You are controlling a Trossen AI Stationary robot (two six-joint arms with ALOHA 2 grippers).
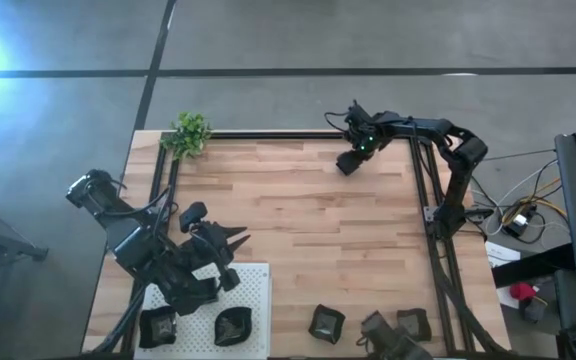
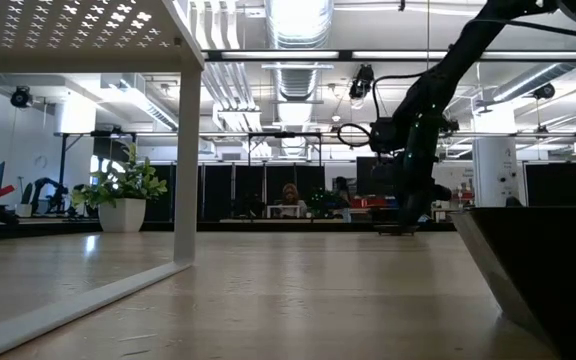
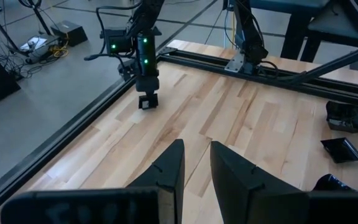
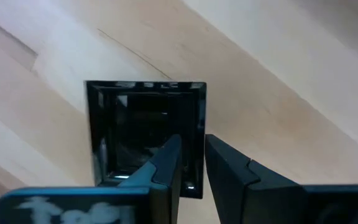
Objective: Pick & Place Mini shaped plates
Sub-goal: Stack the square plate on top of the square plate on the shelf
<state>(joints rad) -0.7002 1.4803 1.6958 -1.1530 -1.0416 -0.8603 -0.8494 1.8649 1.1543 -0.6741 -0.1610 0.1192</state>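
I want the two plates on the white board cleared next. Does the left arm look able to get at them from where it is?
Probably yes. The left hand hovers over the white board, and both plates lie there just below it, uncovered. Only the arm's own body crowds the left one.

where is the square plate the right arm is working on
The square plate sits on the wooden table near the far edge, right of centre in the high view, under the right end effector.

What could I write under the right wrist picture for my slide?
The robot's right hand pinches one rim of a square black plate on the wooden table.
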